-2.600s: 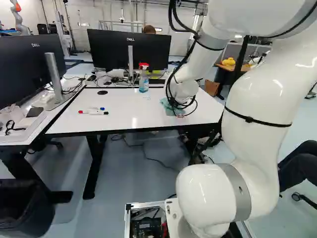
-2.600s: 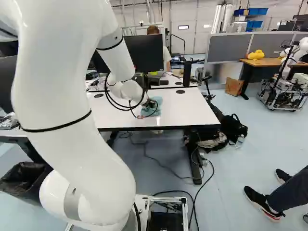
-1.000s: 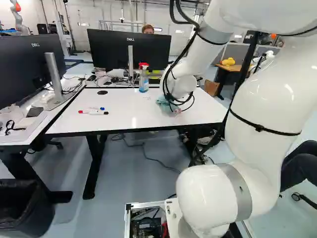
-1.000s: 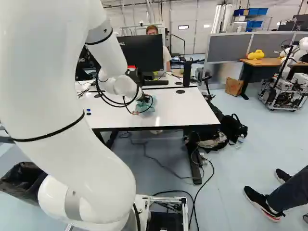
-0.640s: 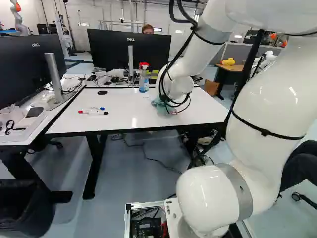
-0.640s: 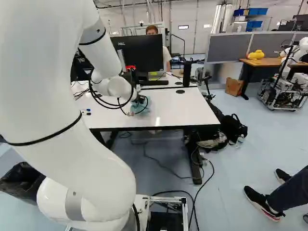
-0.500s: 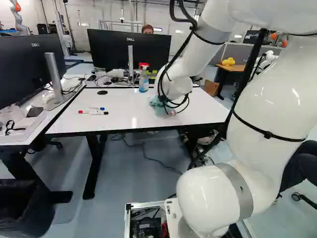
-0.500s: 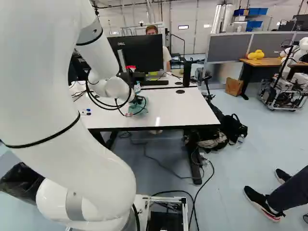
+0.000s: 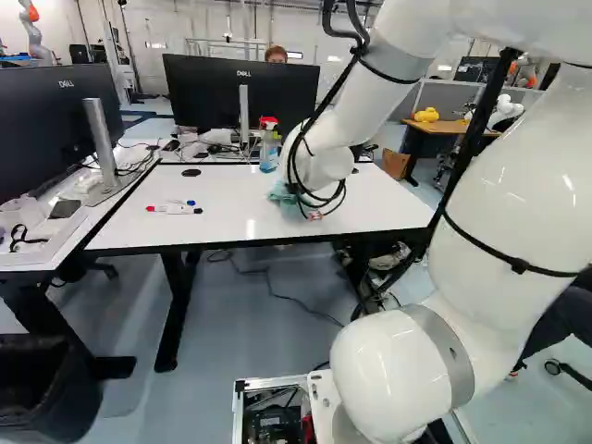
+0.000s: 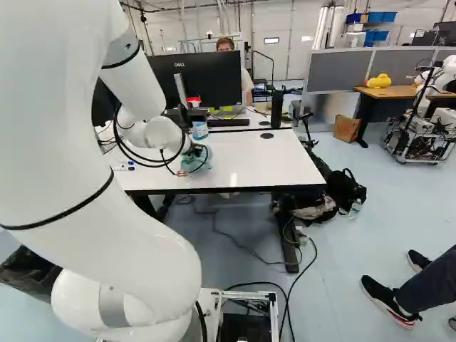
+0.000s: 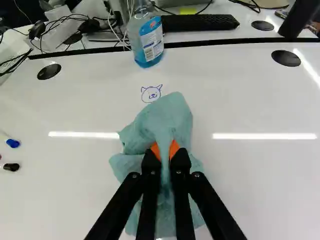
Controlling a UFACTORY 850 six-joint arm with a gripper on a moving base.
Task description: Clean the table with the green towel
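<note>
Left base view: markers (image 9: pixel 174 209) lie on the white table (image 9: pixel 199 229); next, a spray bottle (image 9: pixel 268 155) stands near its far edge; then the green towel (image 9: pixel 280 192) touches the tabletop, pinched between the gripper's (image 10: pixel 195 151) two fingers.

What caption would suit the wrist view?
Fingers pinch a green towel on the white table near a drawn animal face.

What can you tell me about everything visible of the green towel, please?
The towel is a plain blue-green cloth, soft-looking, bunched and creased rather than laid flat. It is on the white table, close beside a small blue doodle of an animal face. The jaws pinch a raised fold near its middle between their orange pads, while looser folds spread out ahead of and beneath them.
</note>
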